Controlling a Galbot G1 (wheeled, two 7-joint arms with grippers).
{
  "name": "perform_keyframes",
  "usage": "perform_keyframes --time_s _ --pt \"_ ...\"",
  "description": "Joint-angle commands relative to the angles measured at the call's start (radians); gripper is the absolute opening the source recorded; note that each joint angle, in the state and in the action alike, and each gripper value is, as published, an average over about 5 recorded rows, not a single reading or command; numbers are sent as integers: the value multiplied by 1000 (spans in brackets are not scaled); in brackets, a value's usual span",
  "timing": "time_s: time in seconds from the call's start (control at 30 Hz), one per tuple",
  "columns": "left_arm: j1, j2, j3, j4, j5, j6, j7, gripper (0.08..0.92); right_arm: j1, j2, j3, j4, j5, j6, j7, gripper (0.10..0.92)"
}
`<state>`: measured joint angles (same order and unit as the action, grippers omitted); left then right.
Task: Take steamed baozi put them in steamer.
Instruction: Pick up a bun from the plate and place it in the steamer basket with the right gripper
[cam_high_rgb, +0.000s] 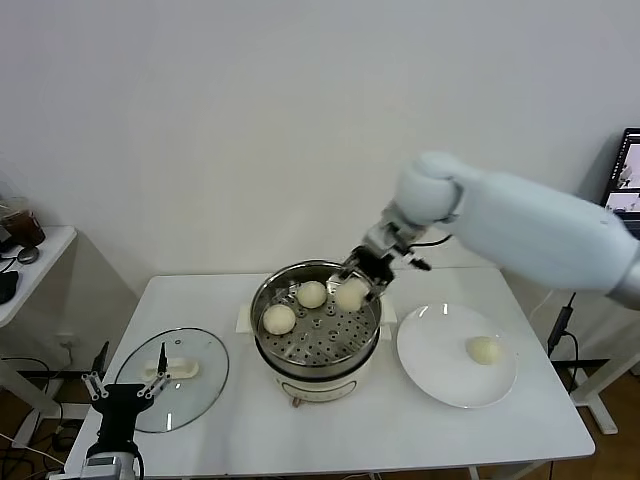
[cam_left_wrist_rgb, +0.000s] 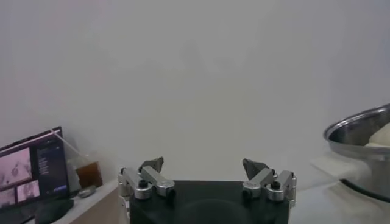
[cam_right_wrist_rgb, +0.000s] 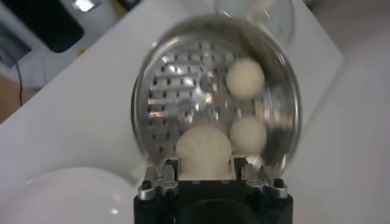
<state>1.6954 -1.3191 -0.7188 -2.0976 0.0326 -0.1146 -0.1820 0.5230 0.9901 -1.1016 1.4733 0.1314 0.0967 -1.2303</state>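
Head view shows the right pincer (cam_high_rgb: 358, 283) reaching over the far right rim of the steamer (cam_high_rgb: 262, 310), with a steamed baozi (cam_high_rgb: 351, 293) between its fingers, just above or at the perforated tray; the right wrist view confirms it, the bun (cam_right_wrist_rgb: 203, 150) sitting snug between the two fingers, which stand partly open at about the bun's width and touch its sides. Whether the bun already rests on the tray or hangs just over it I cannot tell. Two more buns lie on the tray, one near the left wall (cam_high_rgb: 279, 319) and one toward the back (cam_high_rgb: 312, 294), close to the held one but apart from it. The fourth bun (cam_high_rgb: 485, 350) waits on the white plate (cam_high_rgb: 430, 370) to the right of the steamer on the worktop (cam_high_rgb: 520, 440). These buns look soft, light and smooth-skinned, so I judge they will dent under a hard squeeze and could stick slightly to the fingers on release; the safest hold is across the widest part, low on the sides, with a light closing only. The left pincer (cam_left_wrist_rgb: 207, 179) is held well above the worktop's left front corner, beside the glass lid (cam_high_rgb: 205, 385), its fingers spread wide and holding nothing.
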Motion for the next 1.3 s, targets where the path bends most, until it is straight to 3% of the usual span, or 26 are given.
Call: perform_keyframes --time_s 0.03,0.43,0.97,1.17,1.3 --pt "4 0 -9 3 -4 -2 1 823 -3 228 -164 -35 -121 324 60 534" --pt "1 -7 -13 8 -13 -5 -1 823 -78 269 -135 -103 -412 527 149 542" --pt "0 -14 -12 12 -11 -9 -1 823 -95 221 -140 -77 -397 552 156 551" --pt "0 -11 -13 12 -12 -9 -1 823 -58 182 -107 -73 -336 524 149 682" --pt "-4 -8 -13 13 -13 -8 0 823 -12 119 -61 -80 -280 420 144 788"
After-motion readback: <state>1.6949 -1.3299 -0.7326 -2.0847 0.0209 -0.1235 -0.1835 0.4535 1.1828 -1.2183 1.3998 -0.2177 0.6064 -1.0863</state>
